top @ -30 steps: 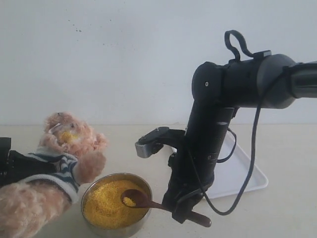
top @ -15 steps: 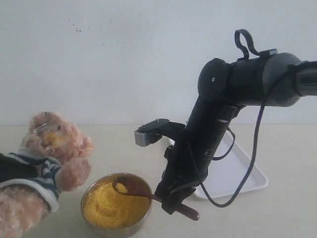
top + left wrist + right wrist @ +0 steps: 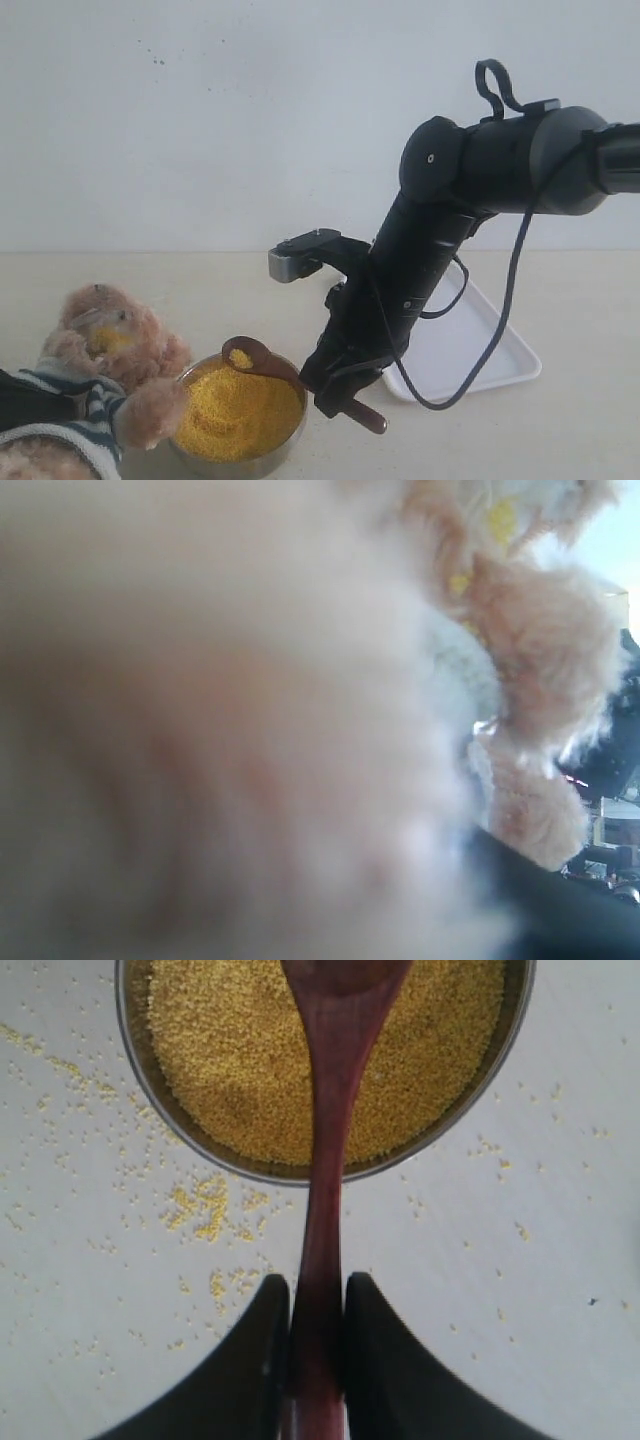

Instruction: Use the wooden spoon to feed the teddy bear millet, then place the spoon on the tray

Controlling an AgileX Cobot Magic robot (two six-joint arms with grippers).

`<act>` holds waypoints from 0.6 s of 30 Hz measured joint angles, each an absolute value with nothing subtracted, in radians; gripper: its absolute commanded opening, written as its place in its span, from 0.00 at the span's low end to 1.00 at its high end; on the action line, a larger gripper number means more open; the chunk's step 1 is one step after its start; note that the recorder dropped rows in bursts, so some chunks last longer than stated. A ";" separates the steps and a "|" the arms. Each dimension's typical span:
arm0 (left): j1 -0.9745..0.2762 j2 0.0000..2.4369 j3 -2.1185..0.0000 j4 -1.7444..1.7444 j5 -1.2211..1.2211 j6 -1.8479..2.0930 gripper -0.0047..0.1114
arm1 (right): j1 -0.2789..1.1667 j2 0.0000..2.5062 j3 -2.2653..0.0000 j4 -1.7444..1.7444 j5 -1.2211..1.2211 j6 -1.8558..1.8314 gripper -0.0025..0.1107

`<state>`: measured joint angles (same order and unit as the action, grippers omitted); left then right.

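The teddy bear (image 3: 112, 338) leans at the lower left, its muzzle dusted with yellow grains. My left gripper (image 3: 22, 398) shows only as a dark shape around its striped body and is shut on it. Blurred fur of the teddy bear (image 3: 540, 630) fills the left wrist view. My right gripper (image 3: 340, 385) is shut on the handle of the wooden spoon (image 3: 262, 362). The spoon's round end carries a little millet and hangs just over the bowl's far left rim, close to the bear's paw. In the right wrist view the wooden spoon (image 3: 325, 1160) runs between the fingers of the right gripper (image 3: 318, 1295) out over the millet (image 3: 230, 1060).
The metal bowl (image 3: 190, 445) stands at the front edge between the bear and the right arm. The white tray (image 3: 480, 350) lies behind the right arm, partly hidden by it. Spilled grains (image 3: 200, 1205) are scattered on the table beside the bowl.
The bear has dropped down and to the left. The right gripper has lifted the spoon out of the millet, up and to the left, with a few grains in it.
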<state>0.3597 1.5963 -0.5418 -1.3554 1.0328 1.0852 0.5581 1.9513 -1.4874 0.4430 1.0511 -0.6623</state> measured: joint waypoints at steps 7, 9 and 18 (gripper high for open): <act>0.360 1.595 -0.451 -1.381 1.046 1.086 0.07 | 0.558 1.951 -1.487 0.454 1.031 -0.646 0.02; 0.360 1.594 -0.444 -1.386 1.047 1.091 0.07 | 0.558 1.951 -1.487 0.458 1.026 -0.608 0.02; 0.360 1.594 -0.443 -1.389 1.090 1.095 0.07 | 0.588 1.951 -1.487 0.487 1.022 -0.539 0.02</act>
<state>0.3597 1.5939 -0.4435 -1.3886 1.0897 1.0946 0.5881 1.9513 -1.4874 0.4872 1.0215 -0.5386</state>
